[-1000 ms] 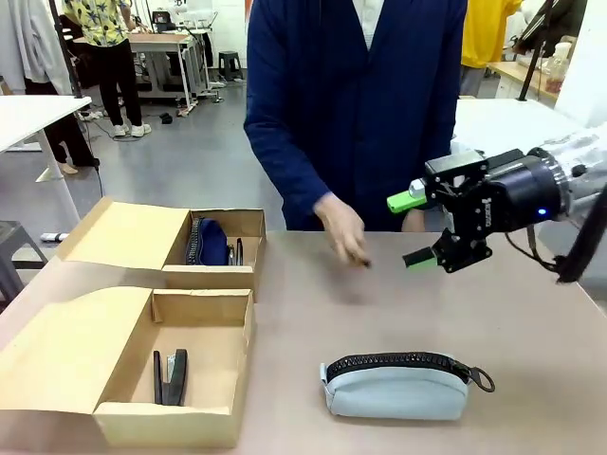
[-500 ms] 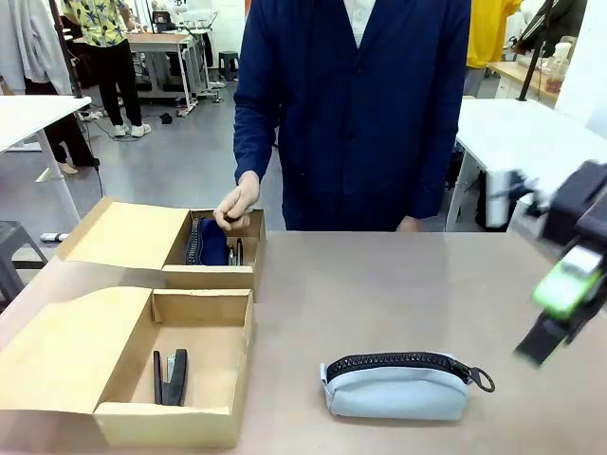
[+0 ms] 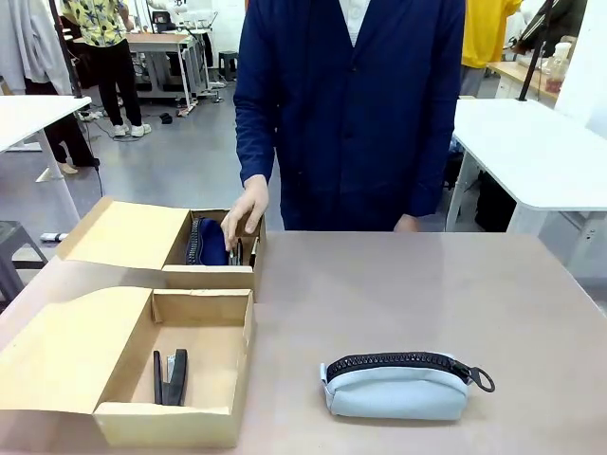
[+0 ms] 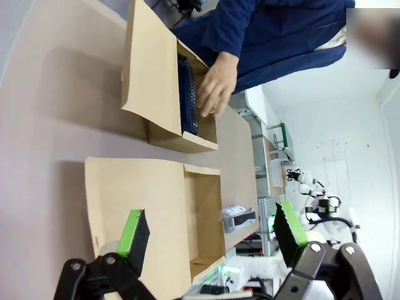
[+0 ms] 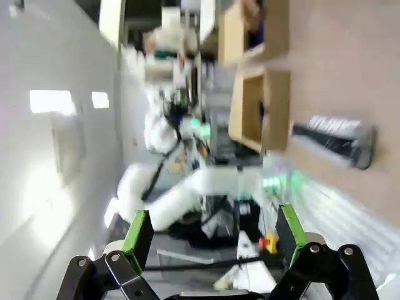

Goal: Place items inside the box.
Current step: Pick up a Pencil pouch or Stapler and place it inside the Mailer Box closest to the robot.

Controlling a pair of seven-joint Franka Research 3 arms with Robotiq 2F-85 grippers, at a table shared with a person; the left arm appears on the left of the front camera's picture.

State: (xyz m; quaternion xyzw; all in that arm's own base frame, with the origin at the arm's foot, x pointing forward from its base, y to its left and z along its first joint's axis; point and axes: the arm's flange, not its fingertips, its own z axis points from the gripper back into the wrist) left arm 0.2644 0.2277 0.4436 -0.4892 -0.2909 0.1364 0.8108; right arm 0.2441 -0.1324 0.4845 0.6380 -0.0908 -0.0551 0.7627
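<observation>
The grey-blue pencil case (image 3: pixel 396 384) lay on its side on the bare table (image 3: pixel 398 284), zip uppermost, well to the right of both cardboard boxes. The near box (image 3: pixel 166 423) stood open with a black stapler (image 3: pixel 172 377) lying on its floor. Behind it, the far box (image 3: pixel 209 277) held a navy pouch (image 3: pixel 210 243) standing on edge, with some slim dark things beside it that were too small to identify. The person's hand (image 3: pixel 243 210) reached down into that far box, fingertips at its right-hand end next to the pouch.

In the left wrist view, the left gripper (image 4: pixel 211 228) was spread wide with nothing between its green pads (image 4: pixel 134 230). It hung off to the side of the near box, whose open flap and cavity sat just beyond the fingers. The pencil case lay off past that box, and the far box, the pouch and the person's hand were farther on, well apart from the gripper.

The right wrist view was blurred. The right gripper (image 5: pixel 214 230) also stood fully apart and empty, away from the table. The pencil case (image 5: pixel 334 140) and both boxes lay well clear of it.
</observation>
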